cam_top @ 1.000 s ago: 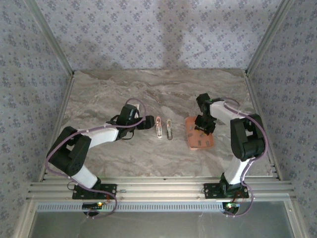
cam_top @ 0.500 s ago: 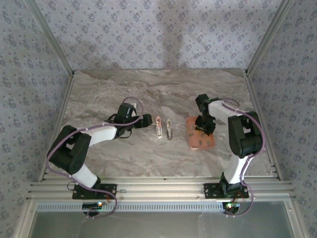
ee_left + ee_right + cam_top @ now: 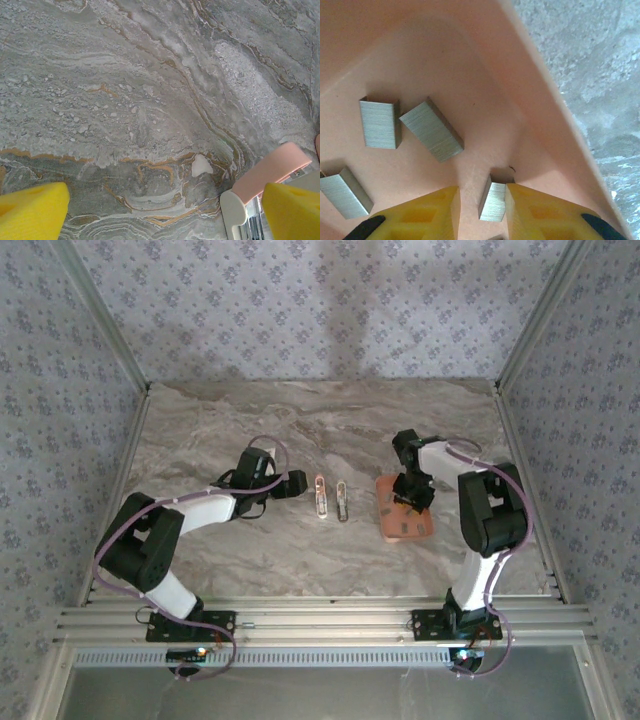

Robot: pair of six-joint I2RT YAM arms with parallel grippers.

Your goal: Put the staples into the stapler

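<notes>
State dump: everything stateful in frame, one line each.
left gripper: open, empty.
right gripper: partly open, straddling one staple strip, not clamped.
stapler: lying on table, ungripped.
staples: loose in tray, not loaded.
tray: on table, holding staples.

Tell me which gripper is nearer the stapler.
Left. The left gripper is just left of the stapler, close beside it; the right gripper is farther off to its right, down in the salmon tray among the staples.
</notes>
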